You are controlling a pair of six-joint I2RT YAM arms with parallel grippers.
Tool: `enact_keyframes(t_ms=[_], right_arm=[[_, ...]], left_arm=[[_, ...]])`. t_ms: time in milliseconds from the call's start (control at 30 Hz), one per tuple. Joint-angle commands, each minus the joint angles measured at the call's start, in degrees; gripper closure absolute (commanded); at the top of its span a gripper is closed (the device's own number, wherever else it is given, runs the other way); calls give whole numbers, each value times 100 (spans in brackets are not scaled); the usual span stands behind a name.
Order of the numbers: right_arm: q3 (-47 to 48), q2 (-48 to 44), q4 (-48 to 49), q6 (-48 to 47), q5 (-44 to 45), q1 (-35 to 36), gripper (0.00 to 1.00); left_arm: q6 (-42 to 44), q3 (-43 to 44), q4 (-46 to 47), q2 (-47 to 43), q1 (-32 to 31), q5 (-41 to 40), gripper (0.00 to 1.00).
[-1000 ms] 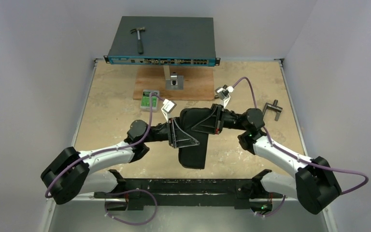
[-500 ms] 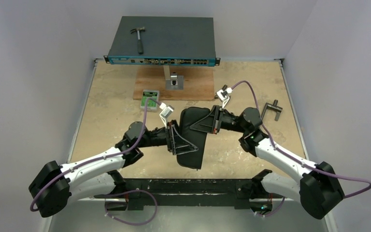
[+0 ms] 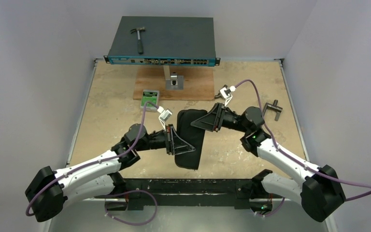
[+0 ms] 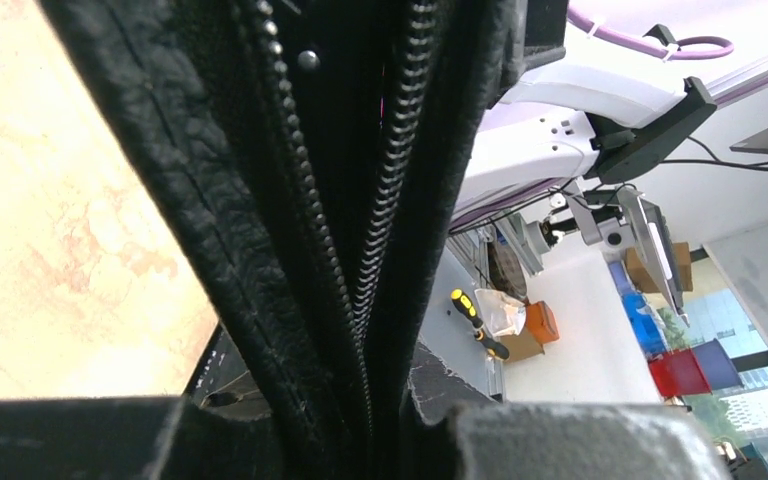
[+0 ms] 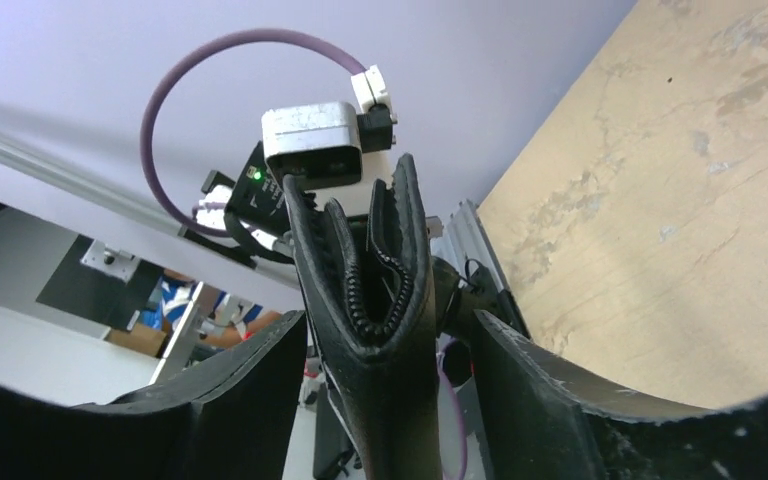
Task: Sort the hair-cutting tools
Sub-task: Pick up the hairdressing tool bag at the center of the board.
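Note:
No scissors, comb or hair clips show in any view; the hair-cutting tools are hidden. A black zippered pouch [image 3: 189, 137] is held flat above the table's middle. My left gripper [image 3: 176, 142] is shut on its left side, and the left wrist view shows the pouch [image 4: 340, 200] and its zipper pinched at the left gripper [image 4: 390, 420]. My right gripper [image 3: 207, 120] stands open at the pouch's far end. In the right wrist view the pouch [image 5: 380, 290] rises between the right gripper's [image 5: 390, 350] fingers [image 5: 240, 380], with a gap on each side.
A network switch [image 3: 162, 41] at the back carries a hammer [image 3: 138, 38]. In front of it a wooden board [image 3: 193, 87] holds a grey metal bracket [image 3: 174, 79]. A T-handle tool [image 3: 272, 108] lies at the right, a small green box [image 3: 149, 98] left of centre.
The right gripper has opened and let go of the pouch. The left gripper has moved only a little, and the pouch is still above the table's middle.

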Motion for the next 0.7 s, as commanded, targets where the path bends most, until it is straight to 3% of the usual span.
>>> enact_keyframes(t_ms=[0, 167, 367, 567, 667], right_arm=[[19, -91, 306, 110, -50, -34, 38], [-155, 23, 880, 253, -404, -1, 36], [-40, 137, 817, 87, -557, 213, 37], [41, 215, 929, 127, -599, 303, 55], [34, 218, 931, 137, -589, 303, 71]], left_arm=[[135, 57, 434, -183, -6, -62, 100], [-298, 97, 1318, 91, 72, 217, 100], [-822, 359, 2356, 781, 130, 716, 100], [-745, 675, 2189, 906, 176, 644, 100], [-607, 768, 1886, 811, 222, 541, 100]])
